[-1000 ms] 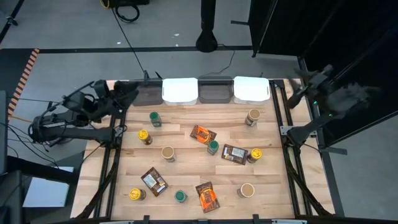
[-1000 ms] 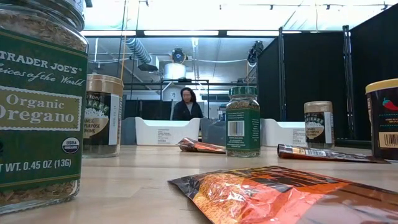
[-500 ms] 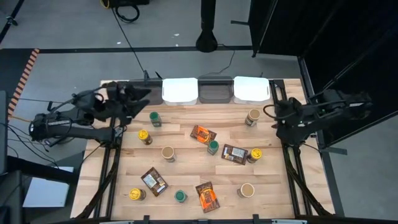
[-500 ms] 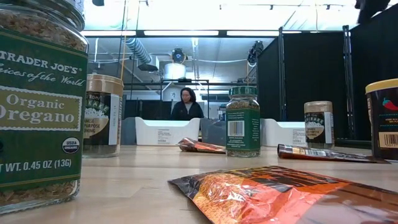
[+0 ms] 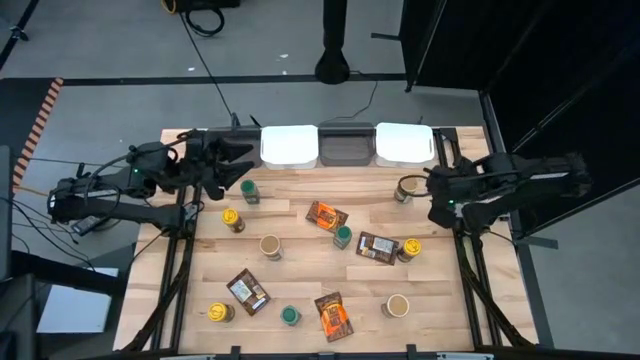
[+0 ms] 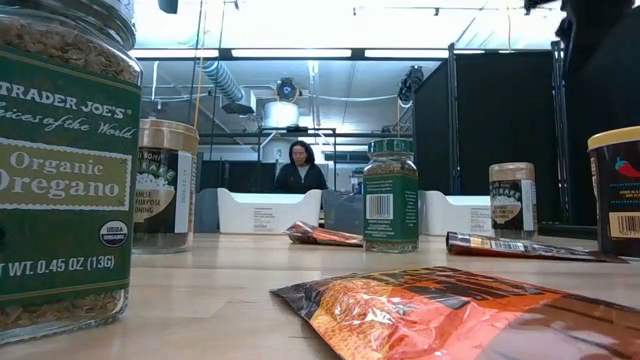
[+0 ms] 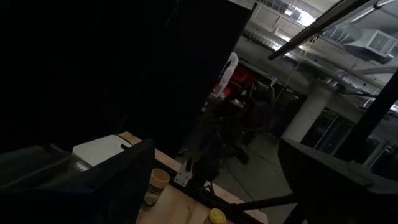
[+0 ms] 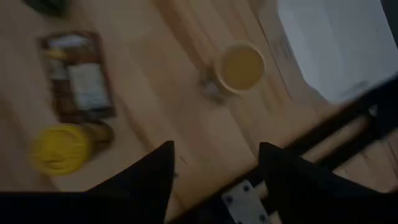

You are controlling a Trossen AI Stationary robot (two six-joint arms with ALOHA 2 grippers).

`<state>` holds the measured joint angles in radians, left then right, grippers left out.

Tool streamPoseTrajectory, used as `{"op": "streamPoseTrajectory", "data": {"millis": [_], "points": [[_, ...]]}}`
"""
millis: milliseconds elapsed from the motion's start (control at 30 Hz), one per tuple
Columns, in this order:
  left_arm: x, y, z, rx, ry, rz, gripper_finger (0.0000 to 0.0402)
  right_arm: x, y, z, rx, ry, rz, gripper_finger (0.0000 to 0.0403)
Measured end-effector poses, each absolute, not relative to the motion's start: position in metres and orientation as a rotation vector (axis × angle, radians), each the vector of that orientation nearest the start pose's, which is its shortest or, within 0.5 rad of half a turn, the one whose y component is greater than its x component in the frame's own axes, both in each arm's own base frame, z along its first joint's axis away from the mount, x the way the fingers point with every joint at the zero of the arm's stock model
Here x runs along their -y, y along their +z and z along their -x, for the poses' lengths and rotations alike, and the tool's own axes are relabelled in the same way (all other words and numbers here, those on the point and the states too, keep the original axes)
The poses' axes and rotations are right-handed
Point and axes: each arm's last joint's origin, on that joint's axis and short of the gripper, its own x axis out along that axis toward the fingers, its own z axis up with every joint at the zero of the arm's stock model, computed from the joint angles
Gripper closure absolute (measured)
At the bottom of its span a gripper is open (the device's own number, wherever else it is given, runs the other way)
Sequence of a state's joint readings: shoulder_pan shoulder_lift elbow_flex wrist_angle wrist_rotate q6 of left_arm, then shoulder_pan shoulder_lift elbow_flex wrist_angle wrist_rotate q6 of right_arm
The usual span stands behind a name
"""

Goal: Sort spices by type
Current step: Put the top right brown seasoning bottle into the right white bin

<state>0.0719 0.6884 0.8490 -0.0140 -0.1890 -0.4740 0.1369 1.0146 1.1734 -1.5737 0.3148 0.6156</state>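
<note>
Hovering my right claw [image 5: 432,190] w/ fingers [image 8: 149,180] spread apart, nothing held, just beside the tan-lid jar [image 5: 406,188] at the counter's [image 5: 300,290] right rear, near the white bin [image 5: 404,143]. Left claw [image 5: 238,163] is wide too, empty, over the rear left by a green-lid jar [image 5: 249,191]. Other spices lie scattered mid-counter: yellow-lid jar [image 5: 411,247] touching a brown packet [image 5: 376,247], orange packet [image 5: 326,215] farther left.

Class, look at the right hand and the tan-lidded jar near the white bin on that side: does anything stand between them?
Nothing visible does. The right hand hovers open just beside the tan-lidded jar, with only bare table between; the white bin lies behind the jar.
</note>
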Motion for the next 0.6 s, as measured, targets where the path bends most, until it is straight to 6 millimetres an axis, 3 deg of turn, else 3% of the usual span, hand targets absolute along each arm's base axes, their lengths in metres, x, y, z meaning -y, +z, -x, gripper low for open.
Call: {"op": "streamPoseTrajectory", "data": {"millis": [133, 267, 600], "points": [[-0.016, 0.379, -0.143, 0.153, 0.235, 0.476, 0.0053, 0.003, 0.308, -0.139, -1.38, -0.648, -0.161, 0.0095], [-0.016, 0.375, -0.144, 0.119, 0.244, 0.474, 0.0053, 0.019, 0.298, -0.156, -1.43, -0.634, -0.117, 0.0065], [-0.016, 0.375, -0.143, 0.125, 0.242, 0.504, 0.0053, 0.066, 0.28, -0.184, -1.449, -0.6, -0.167, 0.0054]]}}
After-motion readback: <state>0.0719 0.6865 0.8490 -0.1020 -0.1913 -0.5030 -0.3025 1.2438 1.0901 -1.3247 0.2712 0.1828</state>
